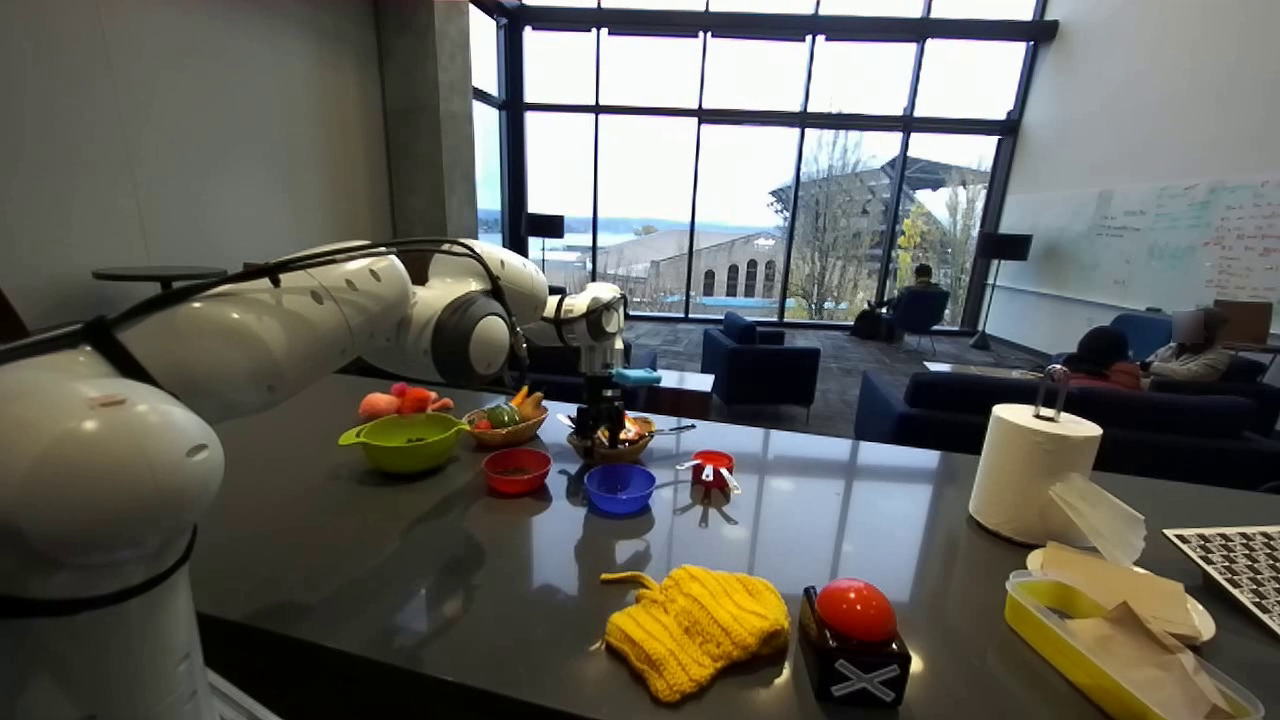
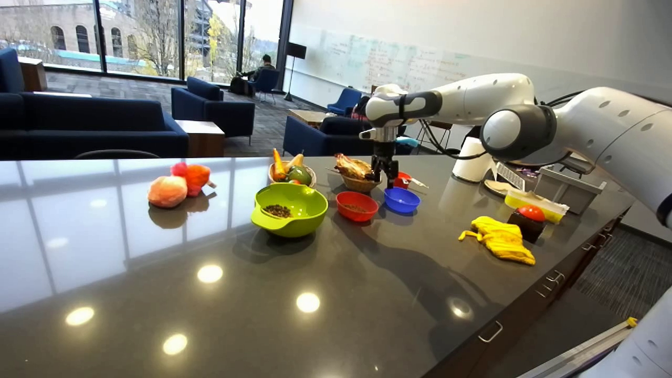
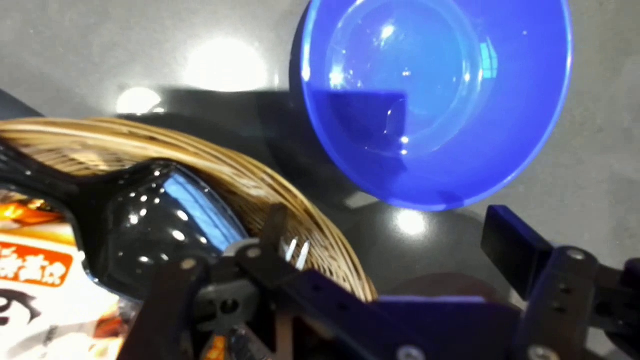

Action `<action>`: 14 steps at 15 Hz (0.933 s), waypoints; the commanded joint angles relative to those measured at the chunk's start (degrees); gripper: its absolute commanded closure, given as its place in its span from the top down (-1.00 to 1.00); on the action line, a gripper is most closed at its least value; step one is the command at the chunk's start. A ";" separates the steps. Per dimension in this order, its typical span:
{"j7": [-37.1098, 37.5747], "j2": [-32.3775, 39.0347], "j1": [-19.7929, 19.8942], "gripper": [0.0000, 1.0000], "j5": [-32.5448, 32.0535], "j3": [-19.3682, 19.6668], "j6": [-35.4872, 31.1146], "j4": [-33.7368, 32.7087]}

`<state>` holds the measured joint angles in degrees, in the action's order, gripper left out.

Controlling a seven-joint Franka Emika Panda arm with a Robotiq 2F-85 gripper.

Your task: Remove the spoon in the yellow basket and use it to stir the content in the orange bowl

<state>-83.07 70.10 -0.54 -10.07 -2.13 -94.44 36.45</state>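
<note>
Spoon (image 3: 145, 230) shows best in the wrist view: black and glossy, lying inside the wicker basket (image 3: 245, 175) over a printed packet (image 3: 45, 295), its handle running out of frame. I judge it light and stiff but slick; its narrow neck looks the best hold, since the packet beneath would likely crumple under a pinch. The gripper (image 3: 395, 232) grasps nothing: its fingers are spread, one over the basket beside the spoon's head, the other outside the rim. The blue bowl (image 3: 440, 115) sits just beside the basket, so a straight lift seems safest. In an exterior view the red bowl (image 1: 516, 484) stands just beside the blue one, with the edge of the counter (image 1: 400, 560) well apart. In an exterior view the green bowl (image 2: 294, 228) flanks the red one, probably what the task calls orange, whose brownish contents are too small to name.
</note>
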 commanded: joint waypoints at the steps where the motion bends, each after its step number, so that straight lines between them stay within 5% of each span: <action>1: 4.23 -3.93 -0.21 1.00 -0.90 1.61 0.71 4.97; 14: 12.83 -12.46 -1.32 1.00 -0.62 2.51 -7.54 18.98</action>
<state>-71.74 61.96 -1.19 -10.07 0.16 -98.46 49.05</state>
